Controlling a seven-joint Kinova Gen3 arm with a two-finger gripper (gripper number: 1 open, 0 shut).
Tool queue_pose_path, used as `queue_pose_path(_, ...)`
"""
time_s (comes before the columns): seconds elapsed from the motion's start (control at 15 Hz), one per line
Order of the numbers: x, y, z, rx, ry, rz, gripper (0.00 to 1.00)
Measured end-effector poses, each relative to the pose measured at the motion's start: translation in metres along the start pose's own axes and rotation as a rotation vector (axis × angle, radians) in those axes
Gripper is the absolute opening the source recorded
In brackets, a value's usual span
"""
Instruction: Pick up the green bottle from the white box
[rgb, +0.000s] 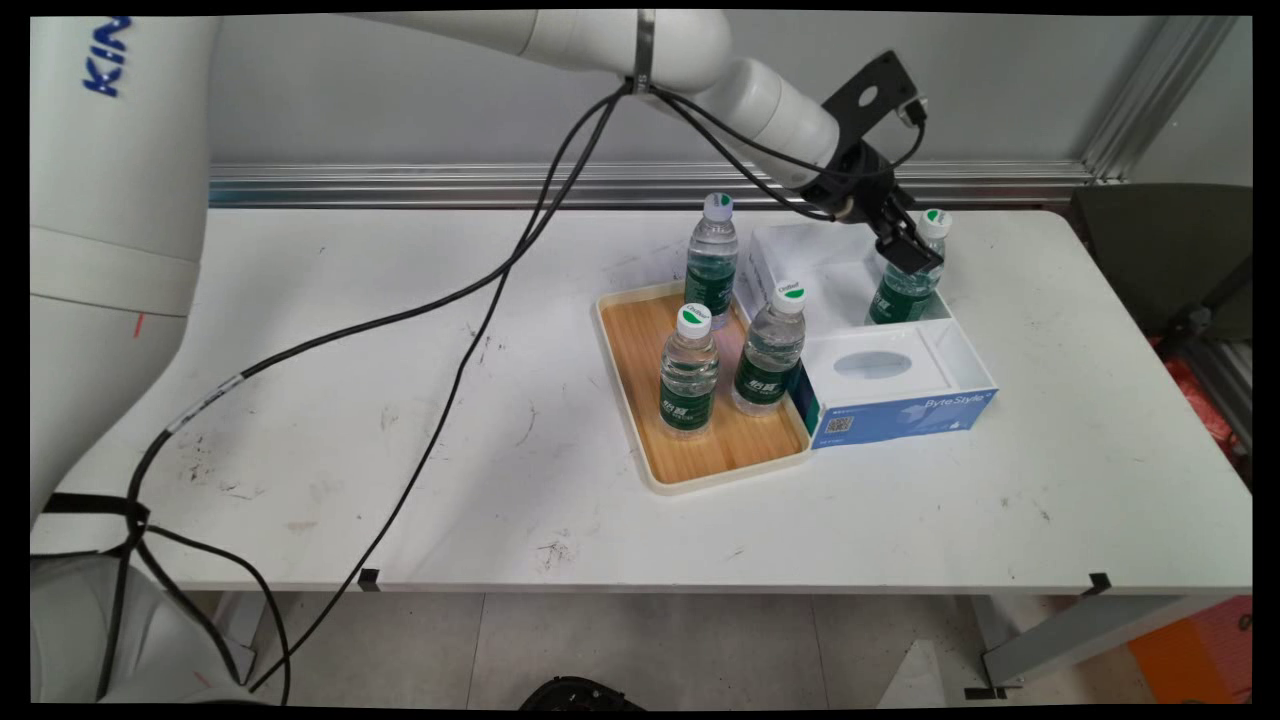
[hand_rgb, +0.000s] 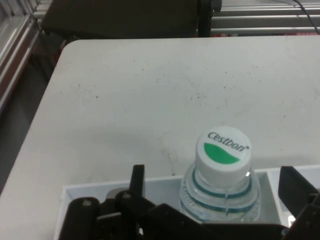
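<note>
A clear water bottle with a green label and a white-and-green cap stands upright in the far compartment of a white box with a blue front. My gripper hangs at its neck, just left of the cap. In the hand view the bottle rises between the two fingers of the gripper, which is open with a gap on each side. The left finger and the right finger do not touch it. The box's white wall shows below.
Left of the box lies a wooden tray with a cream rim. It holds three more bottles: one at the back, two nearer. Black cables droop across the table. A dark chair stands past the right edge.
</note>
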Motion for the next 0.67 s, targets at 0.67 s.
queue_pose_path(0.67,-0.007,0.001,0.019,-0.012,-0.005,-0.007,1.00)
